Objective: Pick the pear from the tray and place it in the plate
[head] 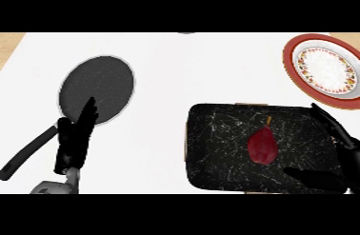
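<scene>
Pear: dark red pear (pixel 263 146) with a thin brown stem pointing toward the far edge of the tray; it lies on its side, a little right of the tray's middle, touched by neither hand.
Tray: black marbled rectangular tray (pixel 211 134) with white veins, lying at the near right part of the white counter (pixel 197 67), its near edge at the counter's near edge.
Plate: round plate (pixel 325 70) with a red rim, a patterned ring and a white centre, at the counter's far right corner, beyond the tray and apart from it; nothing lies on it.
Right hand: black right hand (pixel 341 155) at the tray's right edge, fingers straight and spread wide, thumb reaching over the tray's near right corner; the pear sits to its left beyond the tips of thumb and fingers, not touching either. It holds nothing.
Left hand: black left hand (pixel 76 141) near the counter's left near edge, fingers straight and together, pointing away, holding nothing.
Pan: dark grey round frying pan (pixel 97 89) with a pale rim on the counter's left side, its black handle running toward the near left corner; the left hand's fingertips overlap its near rim.
</scene>
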